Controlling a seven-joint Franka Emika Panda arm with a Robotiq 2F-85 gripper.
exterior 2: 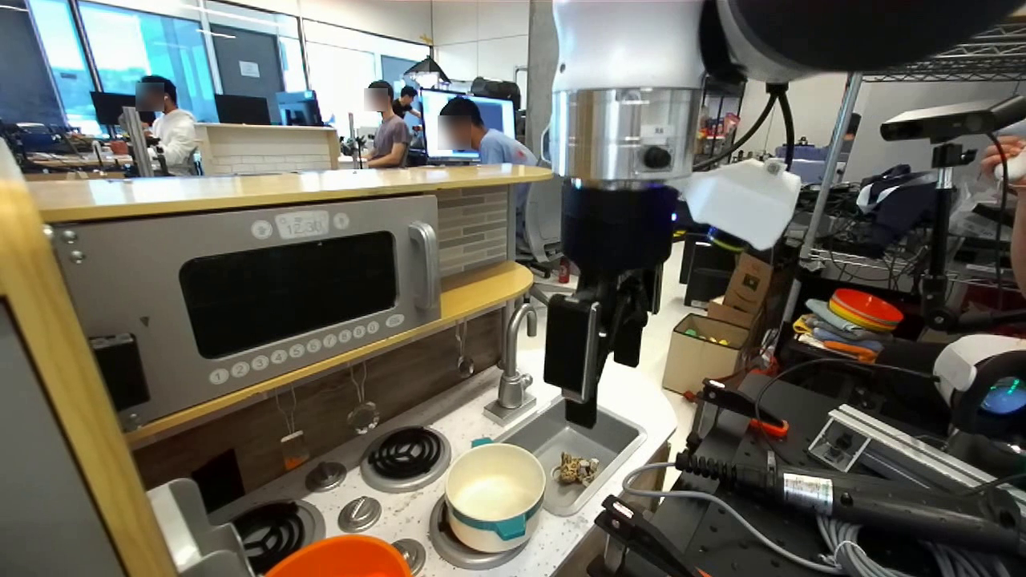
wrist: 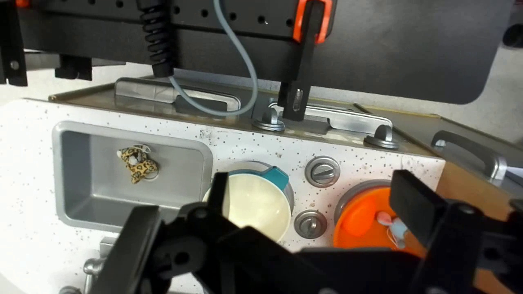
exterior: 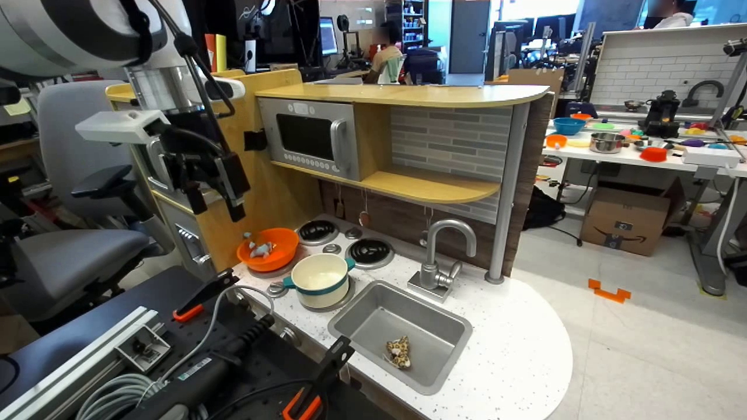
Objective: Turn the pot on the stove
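The pot (exterior: 320,277) is cream inside, with a teal band and two teal handles. It stands upright on a burner of the white speckled stove (exterior: 369,252), beside the sink. It also shows in an exterior view (exterior 2: 493,490) and the wrist view (wrist: 261,204), where the gripper's left finger covers part of it and its far side is hidden. My gripper (exterior: 217,209) is open and empty, well above the stove and apart from the pot. In the wrist view the gripper's fingers (wrist: 312,184) are spread wide, with stove knobs visible between them.
An orange bowl (exterior: 269,249) holding a small grey toy stands on the burner beside the pot. The steel sink (exterior: 452,344) holds a leopard-print toy (exterior: 399,352). A faucet (exterior: 432,274), a toy microwave (exterior: 309,137) and a shelf (exterior: 437,184) rise behind. Black clamps (exterior: 327,367) line the front.
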